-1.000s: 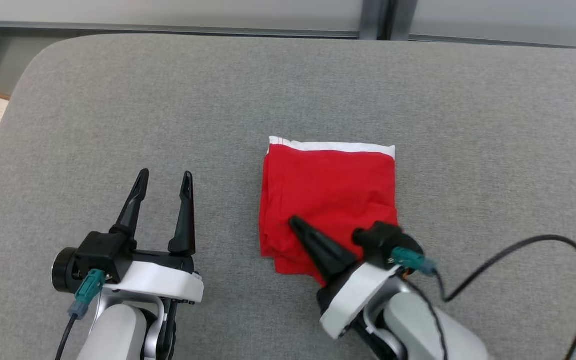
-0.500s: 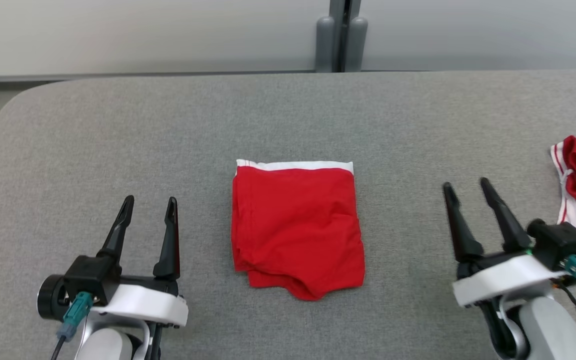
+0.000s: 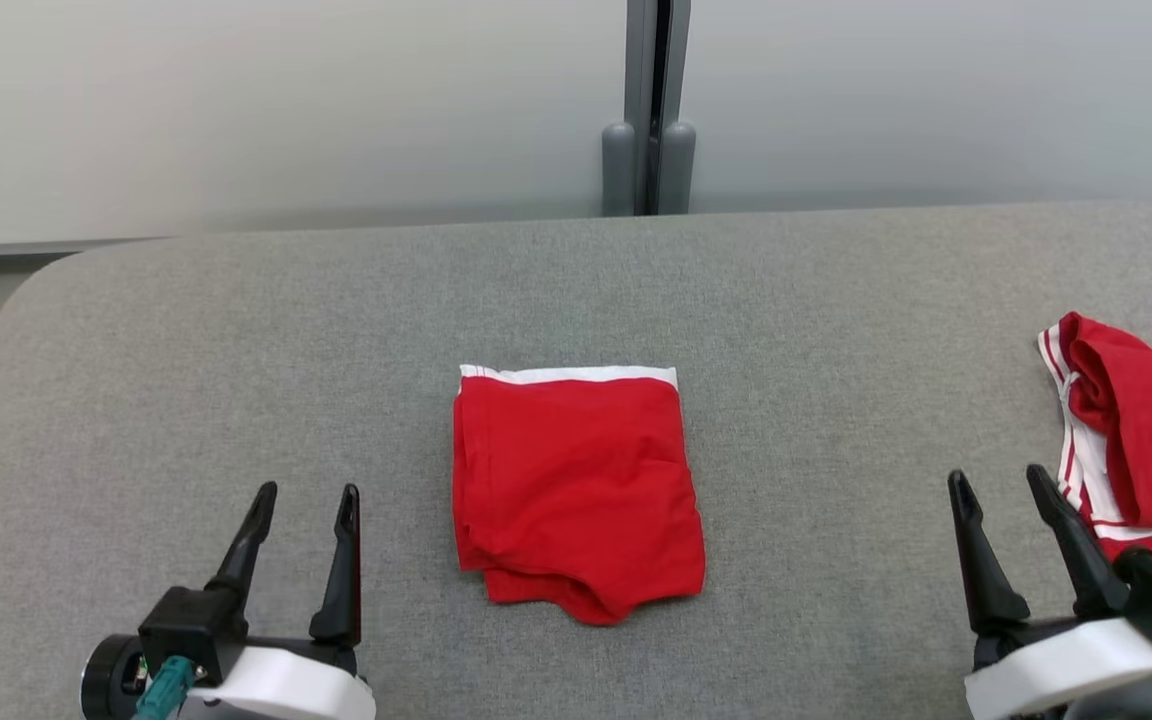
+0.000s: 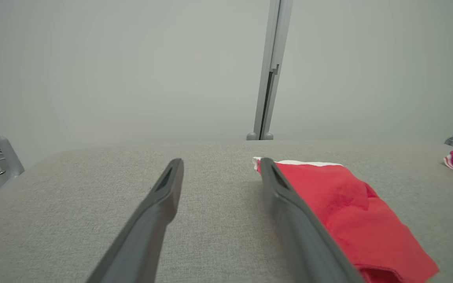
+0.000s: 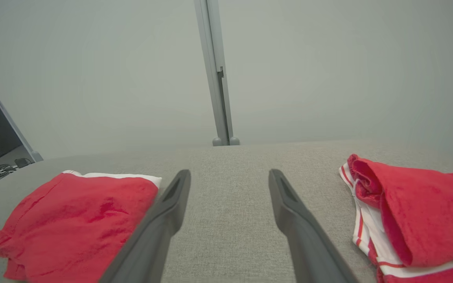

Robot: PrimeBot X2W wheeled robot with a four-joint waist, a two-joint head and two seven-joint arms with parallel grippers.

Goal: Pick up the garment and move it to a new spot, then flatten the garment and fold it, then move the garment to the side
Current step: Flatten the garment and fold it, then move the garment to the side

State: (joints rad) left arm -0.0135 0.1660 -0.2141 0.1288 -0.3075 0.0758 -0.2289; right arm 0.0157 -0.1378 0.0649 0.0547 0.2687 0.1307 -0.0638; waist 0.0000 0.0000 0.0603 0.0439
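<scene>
The garment [image 3: 576,490] is a red piece with a white band along its far edge, folded into a neat square in the middle of the grey surface [image 3: 336,330]. The left wrist view has the garment [image 4: 348,212] to the right of the fingers, and the right wrist view has the garment [image 5: 73,224] to their left. My left gripper [image 3: 303,497] rests open at the lower left, well clear of the cloth. At the lower right my right gripper [image 3: 998,483] stands open too, holding nothing, between the folded piece and a second cloth.
A second red and white garment [image 3: 1131,440] lies crumpled at the right edge, close to my right gripper; the right wrist view shows it too [image 5: 415,212]. A pale wall with a grey post [image 3: 648,110] stands behind the surface. The surface's rounded left corner [image 3: 26,290] drops off.
My right gripper let go of the folded garment, opened and drew back to the lower right. The head camera tilted up and shifted, bringing the wall and the second garment into view.
</scene>
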